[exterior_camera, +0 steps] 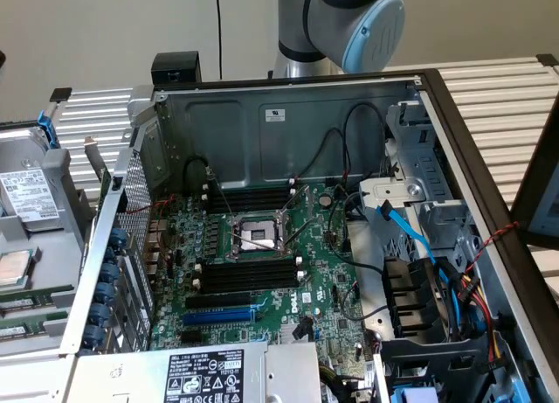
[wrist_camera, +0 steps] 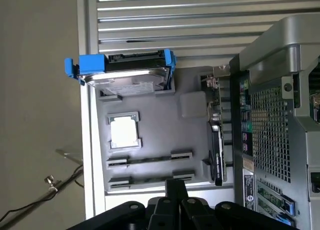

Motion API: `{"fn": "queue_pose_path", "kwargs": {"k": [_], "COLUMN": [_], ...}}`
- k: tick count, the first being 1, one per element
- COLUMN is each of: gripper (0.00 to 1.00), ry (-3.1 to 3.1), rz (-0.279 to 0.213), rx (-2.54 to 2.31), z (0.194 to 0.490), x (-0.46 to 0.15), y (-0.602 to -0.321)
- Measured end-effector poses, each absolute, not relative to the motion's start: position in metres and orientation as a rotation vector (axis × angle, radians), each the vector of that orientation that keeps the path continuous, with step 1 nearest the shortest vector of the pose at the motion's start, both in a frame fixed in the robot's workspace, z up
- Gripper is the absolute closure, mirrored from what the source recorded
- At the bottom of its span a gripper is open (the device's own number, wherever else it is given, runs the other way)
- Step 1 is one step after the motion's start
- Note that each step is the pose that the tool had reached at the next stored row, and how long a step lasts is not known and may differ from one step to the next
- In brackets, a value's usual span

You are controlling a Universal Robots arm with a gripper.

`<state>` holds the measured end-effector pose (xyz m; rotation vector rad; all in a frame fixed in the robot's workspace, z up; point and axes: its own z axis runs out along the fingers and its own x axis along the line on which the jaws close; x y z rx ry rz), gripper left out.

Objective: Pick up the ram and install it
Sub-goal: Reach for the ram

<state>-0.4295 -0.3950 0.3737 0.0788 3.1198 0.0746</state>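
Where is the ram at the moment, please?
The ram sits in the grey tray at the exterior view's left, outside the computer case, next to the loose processor chip.

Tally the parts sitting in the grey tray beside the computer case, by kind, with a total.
Hard drive in blue caddy: 1
Processor chip: 1
Ram sticks: 2
Card standing on edge: 1
Total: 5

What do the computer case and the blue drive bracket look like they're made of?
Computer case: sheet metal, dull grey, unpainted inside, judging by folded edges and punched holes. Blue drive bracket: likely moulded plastic, matte, uniformly coloured.
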Motion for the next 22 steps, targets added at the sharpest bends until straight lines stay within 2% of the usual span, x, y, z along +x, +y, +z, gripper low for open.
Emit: {"fn": "queue_pose_path", "kwargs": {"k": [22], "gripper": [0.9], "ry": [3.083], "rz": [0.08], "rx": [-0.543], "z": [0.3737], "x": [-0.4295], "y": [-0.395]}}
